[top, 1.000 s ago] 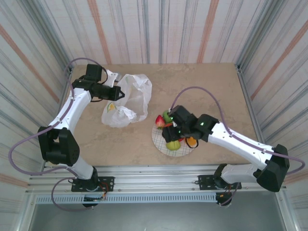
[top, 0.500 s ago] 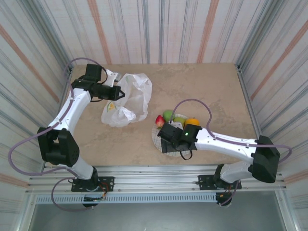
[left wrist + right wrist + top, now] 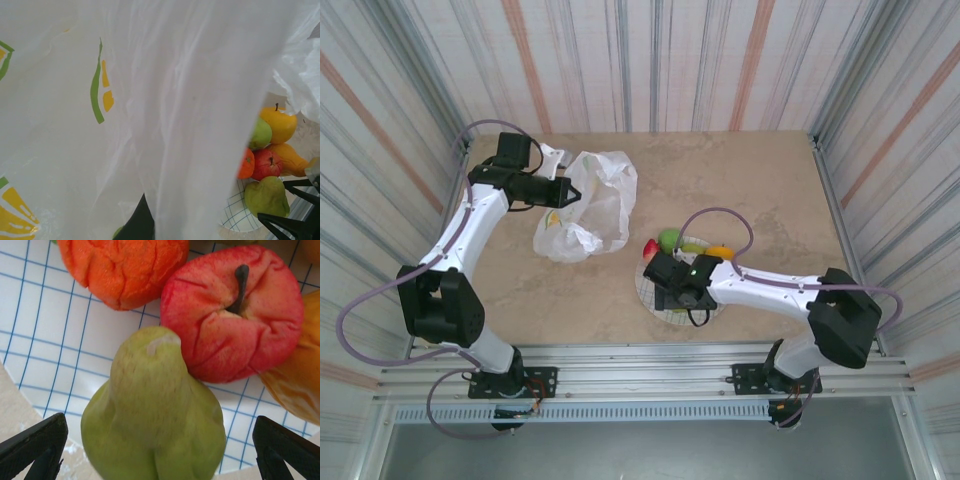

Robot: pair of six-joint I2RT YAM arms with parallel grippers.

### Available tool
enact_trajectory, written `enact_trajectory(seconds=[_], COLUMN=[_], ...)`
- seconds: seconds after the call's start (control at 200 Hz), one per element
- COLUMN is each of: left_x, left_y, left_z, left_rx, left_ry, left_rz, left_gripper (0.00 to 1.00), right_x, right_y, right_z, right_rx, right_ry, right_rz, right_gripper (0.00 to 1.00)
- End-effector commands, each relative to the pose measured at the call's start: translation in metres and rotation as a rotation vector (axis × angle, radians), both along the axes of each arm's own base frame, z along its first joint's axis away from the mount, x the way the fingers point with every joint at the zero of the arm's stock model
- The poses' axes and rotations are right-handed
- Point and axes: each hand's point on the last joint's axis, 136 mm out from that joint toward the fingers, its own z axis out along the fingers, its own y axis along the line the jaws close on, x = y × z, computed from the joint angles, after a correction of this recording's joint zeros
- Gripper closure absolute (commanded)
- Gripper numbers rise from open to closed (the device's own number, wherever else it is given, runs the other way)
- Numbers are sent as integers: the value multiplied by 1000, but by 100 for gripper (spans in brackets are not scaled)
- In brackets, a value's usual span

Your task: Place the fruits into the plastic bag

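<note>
The plastic bag (image 3: 592, 203), white with green citrus prints, lies at the table's left-centre. My left gripper (image 3: 563, 194) is shut on its near-left edge, and the film (image 3: 150, 100) drapes across the left wrist view, over a dark finger (image 3: 138, 226). Fruits sit on the white grid-lined plate (image 3: 647, 291). My right gripper (image 3: 672, 283) hangs low over it, open, with its fingertips (image 3: 36, 444) on either side of the green pear (image 3: 155, 415) and not touching it. A red apple (image 3: 232, 315) and a small orange (image 3: 122, 270) lie just beyond the pear.
A strawberry (image 3: 651, 247), a green apple (image 3: 669, 239) and a yellow apple sit at the plate's far side. Past the bag's edge I see the yellow apple (image 3: 277, 122). Striped walls enclose the table, and a metal rail (image 3: 640, 365) runs along the near edge.
My right arm came down over the plate and now straddles the green pear. The left arm and the bag have barely moved.
</note>
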Motion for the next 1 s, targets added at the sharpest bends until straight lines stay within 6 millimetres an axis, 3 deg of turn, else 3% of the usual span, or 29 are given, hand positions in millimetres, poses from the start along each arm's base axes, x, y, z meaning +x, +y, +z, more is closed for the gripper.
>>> enact_trajectory(seconds=[0.0, 0.271, 0.491, 0.631, 0.777, 0.867, 0.992], left_x=[-6, -6, -6, -7, -7, -8, -9], left_y=[-1, -2, -2, -2, -3, -5, -8], left_z=[14, 15, 15, 16, 17, 18, 20], left_rx=[-29, -31, -32, -35, -42, -53, -72], left_ry=[-28, -31, -32, -33, -32, -30, -31], left_rz=[-6, -7, -7, -8, -11, -18, -30], left_gripper=[100, 100, 100, 100, 100, 100, 100], right_x=[5, 7, 5, 3, 3, 16, 47], right_y=[0, 0, 2, 9, 39, 55, 77], right_z=[-11, -25, -15, 12, 64, 98, 129], right_rx=[-14, -30, -5, 68, 262, 368, 463], right_ry=[0, 14, 3, -41, -134, -216, -325], right_rz=[4, 2, 23, 69, 199, 268, 346], right_gripper=[6, 16, 33, 41, 43, 43, 43])
